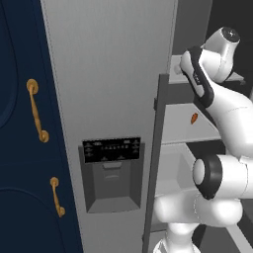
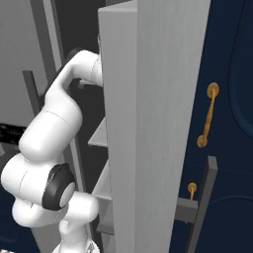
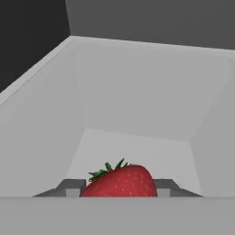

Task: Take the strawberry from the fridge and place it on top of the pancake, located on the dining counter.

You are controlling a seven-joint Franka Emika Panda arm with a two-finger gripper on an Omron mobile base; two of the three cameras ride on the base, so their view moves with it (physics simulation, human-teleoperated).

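The arm [image 1: 222, 113] reaches up and forward past the edge of the open fridge [image 1: 111, 74] door and into the lit interior, its wrist folded in among the white shelves [image 1: 185, 126]. From the right side, the tall grey door slab [image 2: 153, 123] stands edge-on and hides the hand altogether; only the shoulder, elbow and forearm up to the wrist show beside it, close against the door's inner face.

Looking along the hand, the strawberry [image 3: 120, 181] sits low in a pale, walled bin [image 3: 137, 105], green leaves up, right between the two dark fingertips [image 3: 68, 187], one on each flank. The jaws stand half-narrowed around it, tips close at either side; whether they press on the berry or leave a sliver of gap I cannot tell. Ahead of the berry the bin floor runs on bare to the back wall, with slanting side walls hemming it in left and right.

The small orange-red item [image 1: 194, 117] seen from the left, just below the hand, is the strawberry. Navy cabinets with brass handles [image 1: 37, 111] flank the fridge.
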